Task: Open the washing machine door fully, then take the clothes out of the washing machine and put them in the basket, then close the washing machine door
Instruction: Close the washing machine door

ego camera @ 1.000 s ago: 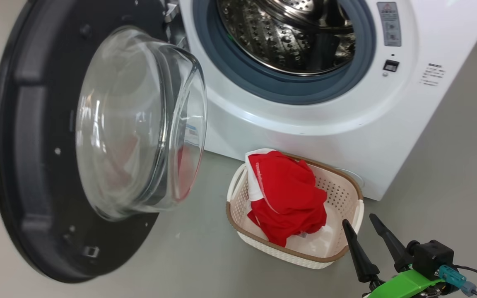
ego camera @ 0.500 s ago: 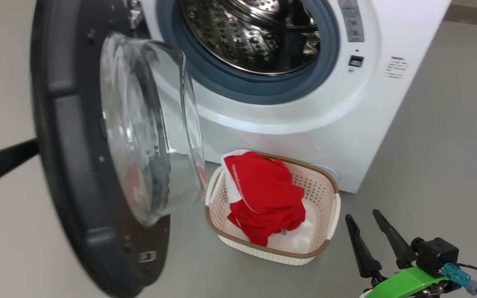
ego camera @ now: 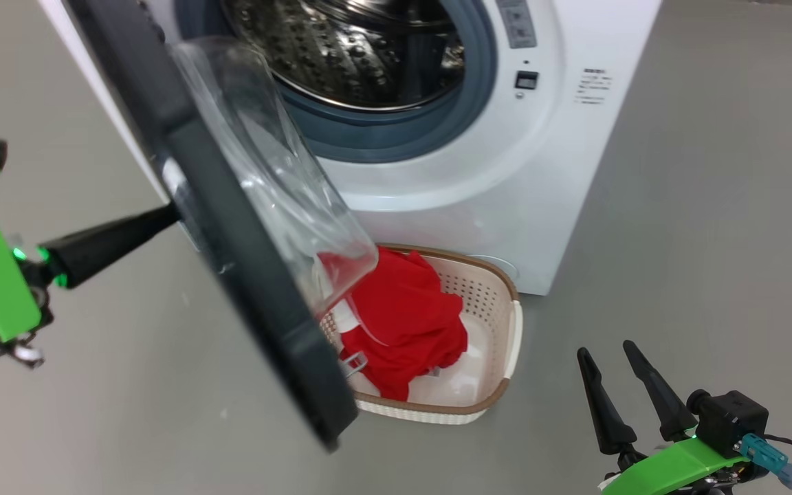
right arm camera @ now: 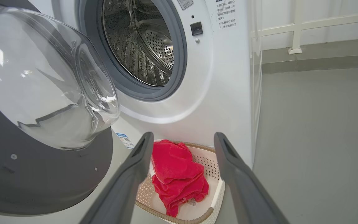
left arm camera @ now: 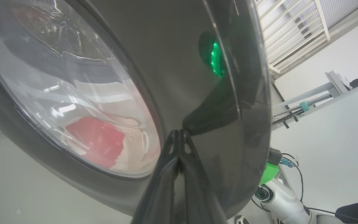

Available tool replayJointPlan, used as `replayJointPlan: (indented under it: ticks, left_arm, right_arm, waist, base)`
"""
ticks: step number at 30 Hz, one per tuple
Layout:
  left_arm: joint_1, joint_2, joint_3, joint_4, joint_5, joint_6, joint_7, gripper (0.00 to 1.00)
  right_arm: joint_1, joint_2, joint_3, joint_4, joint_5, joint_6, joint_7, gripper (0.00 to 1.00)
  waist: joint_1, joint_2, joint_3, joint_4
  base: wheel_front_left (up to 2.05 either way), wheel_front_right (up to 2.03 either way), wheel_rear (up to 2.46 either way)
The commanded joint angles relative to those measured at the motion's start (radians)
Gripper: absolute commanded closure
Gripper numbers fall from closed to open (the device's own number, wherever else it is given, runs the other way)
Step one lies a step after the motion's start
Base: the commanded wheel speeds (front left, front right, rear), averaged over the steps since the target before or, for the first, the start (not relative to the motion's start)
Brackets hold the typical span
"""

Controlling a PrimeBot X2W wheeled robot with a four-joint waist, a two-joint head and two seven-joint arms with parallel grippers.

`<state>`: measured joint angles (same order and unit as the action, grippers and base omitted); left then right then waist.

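Left tool (left arm camera: 179, 133), pressed together, touches the black rim of the washing machine door (ego camera: 238, 261); right tool (ego camera: 606, 348) spread above open floor (ego camera: 712, 240).

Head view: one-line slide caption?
Shut left gripper against the partly open washing machine door; clothes in the basket; right gripper open, empty.

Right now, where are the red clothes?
In the head view, the red clothes lie in the cream basket on the floor, low and centre, just in front of the white washing machine and partly behind its door.
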<state>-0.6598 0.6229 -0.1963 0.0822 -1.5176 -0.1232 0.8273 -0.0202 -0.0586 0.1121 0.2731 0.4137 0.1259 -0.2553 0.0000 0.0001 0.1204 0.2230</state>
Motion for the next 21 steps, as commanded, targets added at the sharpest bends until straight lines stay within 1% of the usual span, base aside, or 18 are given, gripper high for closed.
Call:
replayJointPlan:
  ticks: [1,12,21]
  left_arm:
    - [-0.068,0.032,0.035,-0.037,0.012,-0.007,-0.023,1.0]
    - [-0.136,-0.011,-0.018,-0.014,0.059,-0.007,-0.152,1.0]
    - [-0.216,-0.034,-0.077,0.059,0.095,-0.007,-0.268,1.0]
  right_arm:
    - [-0.024,0.001,0.019,-0.029,-0.009,0.005,-0.006,0.0]
    - [-0.046,0.007,0.01,-0.04,-0.01,0.005,-0.006,0.0]
    - [-0.065,0.008,0.014,-0.05,0.01,0.005,-0.006,0.0]
  waist:
    - [0.0,-0.0001,0.016,-0.031]
    - [0.0,-0.0001,0.046,-0.097]
    - [0.0,-0.0001,0.081,-0.162]
  base:
    - [0.0,0.0,0.0]
    - [0.0,0.0,0.0]
    - [0.0,0.0,0.0]
